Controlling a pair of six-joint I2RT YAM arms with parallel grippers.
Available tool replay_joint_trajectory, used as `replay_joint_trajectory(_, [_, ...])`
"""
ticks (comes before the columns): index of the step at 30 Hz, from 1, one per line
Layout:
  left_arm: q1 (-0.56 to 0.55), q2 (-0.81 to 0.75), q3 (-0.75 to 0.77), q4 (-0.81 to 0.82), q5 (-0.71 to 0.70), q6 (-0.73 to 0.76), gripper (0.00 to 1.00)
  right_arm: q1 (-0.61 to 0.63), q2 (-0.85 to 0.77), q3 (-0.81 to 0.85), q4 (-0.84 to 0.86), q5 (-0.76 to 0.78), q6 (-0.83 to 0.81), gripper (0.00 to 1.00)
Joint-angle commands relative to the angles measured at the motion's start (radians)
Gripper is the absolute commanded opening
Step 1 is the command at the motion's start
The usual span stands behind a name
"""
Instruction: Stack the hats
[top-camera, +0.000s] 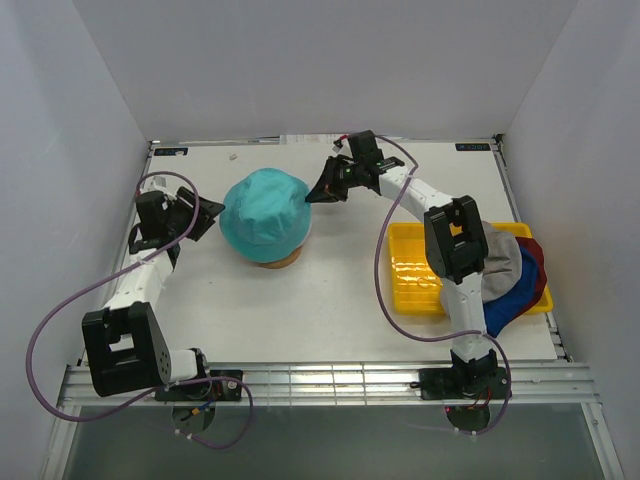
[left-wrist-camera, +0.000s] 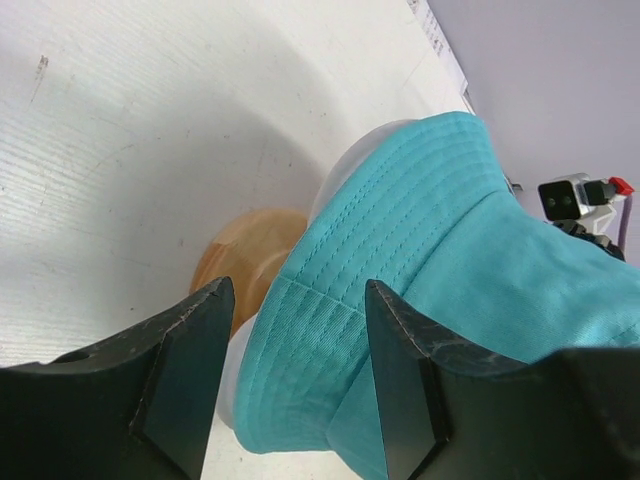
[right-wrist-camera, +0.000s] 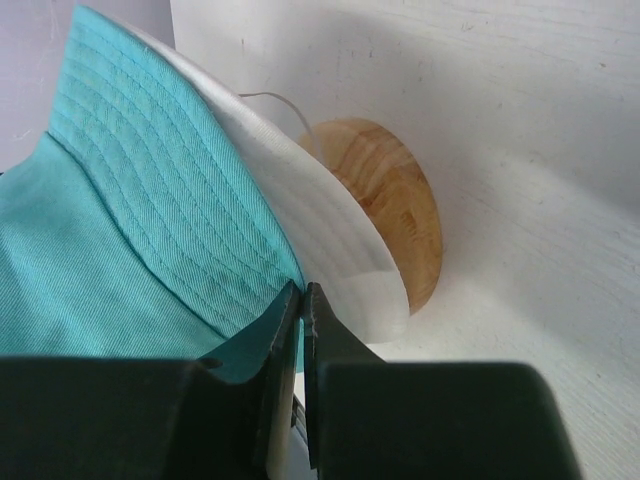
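A teal hat (top-camera: 263, 213) sits over the round-headed wooden stand (top-camera: 278, 262) in the middle of the table. My right gripper (top-camera: 318, 193) is shut on the teal hat's brim (right-wrist-camera: 190, 250) at its right side. My left gripper (top-camera: 208, 212) is open at the hat's left side, its fingers (left-wrist-camera: 190, 370) on either side of the brim (left-wrist-camera: 300, 340) without closing on it. Grey (top-camera: 503, 262), royal blue (top-camera: 515, 300) and dark red (top-camera: 541, 277) hats lie piled at the right, partly behind my right arm.
A yellow plastic tray (top-camera: 415, 270) lies at the right under the hat pile. The stand's wooden base (right-wrist-camera: 395, 205) rests on the white table. White walls enclose the table on three sides.
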Motion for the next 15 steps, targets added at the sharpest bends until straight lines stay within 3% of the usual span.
replay_joint_trajectory(1, [0.012, -0.007, -0.004, 0.063, 0.042, -0.013, 0.65, -0.014, 0.025, 0.075, -0.02, -0.026, -0.025, 0.08])
replay_joint_trajectory(15, [0.015, 0.048, -0.082, 0.188, 0.12, -0.097, 0.63, -0.016, 0.051, 0.11, -0.022, -0.044, -0.02, 0.08])
